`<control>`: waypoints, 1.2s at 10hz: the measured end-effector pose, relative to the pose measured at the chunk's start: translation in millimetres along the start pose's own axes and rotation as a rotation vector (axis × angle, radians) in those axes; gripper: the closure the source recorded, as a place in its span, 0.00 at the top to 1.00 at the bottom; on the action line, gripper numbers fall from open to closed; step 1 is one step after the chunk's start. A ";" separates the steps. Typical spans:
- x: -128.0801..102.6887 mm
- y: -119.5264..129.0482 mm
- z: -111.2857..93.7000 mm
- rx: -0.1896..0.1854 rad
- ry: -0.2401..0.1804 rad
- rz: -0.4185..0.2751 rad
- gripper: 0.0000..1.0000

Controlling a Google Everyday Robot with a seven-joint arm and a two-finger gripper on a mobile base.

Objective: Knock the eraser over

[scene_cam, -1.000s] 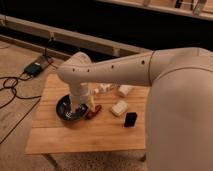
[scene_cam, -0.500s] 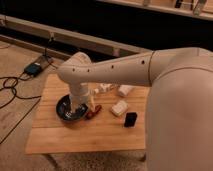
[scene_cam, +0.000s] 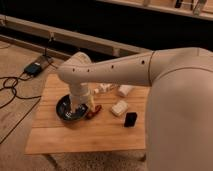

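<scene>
the robot's big white arm [scene_cam: 175, 100] is filling the right of the frame, nearest the camera, and is spanning leftward over the wooden table [scene_cam: 70, 140]. the eraser [scene_cam: 130, 119] is sitting lower centre-right on the table, apparently upright. it is just beside a white block [scene_cam: 119, 107] and well apart from the gripper [scene_cam: 80, 107]. the gripper is hanging further left over the dark bowl [scene_cam: 61, 109]; whether it is released or clenched i cannot tell. a small red object [scene_cam: 95, 111] is lying just beside the bowl, between gripper and eraser. farther back, more white blocks [scene_cam: 125, 90] are sitting near the table's far edge.

the risk i am seeing: in sweeping rightward, the gripper may be catching the bowl's rim, or shoving the red object or the white block first and toppling the wrong thing. a low push may also be sliding the eraser along instead of tipping it.
</scene>
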 end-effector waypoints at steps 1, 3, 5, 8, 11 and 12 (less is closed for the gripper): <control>1.4 -3.6 0.3 0.001 0.000 0.008 0.65; 10.8 -19.6 1.8 0.003 0.006 0.047 0.65; 25.3 -38.0 7.0 -0.011 0.016 0.101 0.65; 49.5 -70.3 17.4 -0.037 0.030 0.187 0.65; 62.3 -105.5 28.0 -0.068 0.011 0.246 0.65; 62.9 -112.6 31.6 -0.077 0.005 0.247 0.65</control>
